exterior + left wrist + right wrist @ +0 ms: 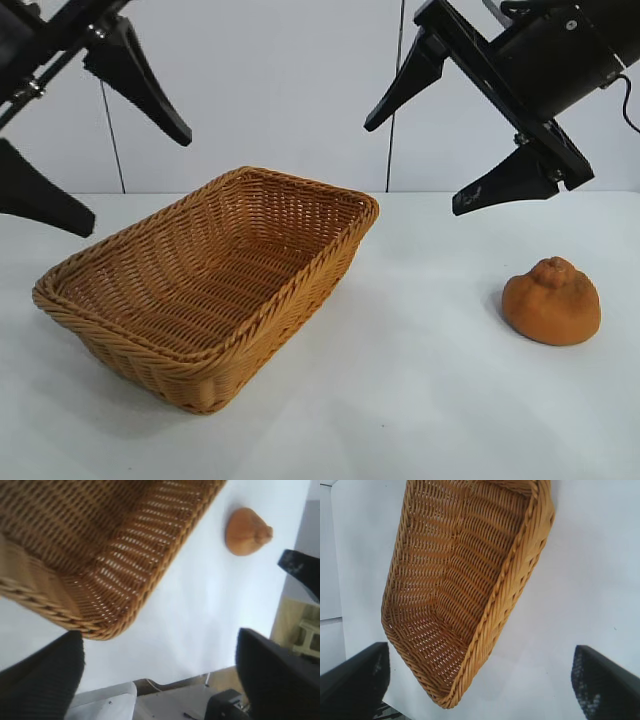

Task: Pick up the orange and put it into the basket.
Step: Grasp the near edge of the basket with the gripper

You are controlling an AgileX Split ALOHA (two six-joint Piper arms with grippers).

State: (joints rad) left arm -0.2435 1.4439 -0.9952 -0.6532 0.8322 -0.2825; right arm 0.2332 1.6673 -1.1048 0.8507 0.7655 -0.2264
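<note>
The orange (551,302), a lumpy brownish-orange dome, rests on the white table at the right; the left wrist view shows the orange (246,532) beyond the basket's corner. The large wicker basket (300,182) stands left of centre with nothing inside, and it also shows as the basket (125,555) and the basket (520,570) in the wrist views. My right gripper (414,167) hangs open high above the table, up and to the left of the orange, holding nothing. My left gripper (135,180) hangs open above the basket's left end. Both grippers (159,634) (480,650) are empty. The right wrist view does not show the orange.
The white table (420,400) has bare surface between the basket and the orange and in front of both. White wall panels stand behind. In the left wrist view the table's edge (200,677) shows, with gear and floor beyond it.
</note>
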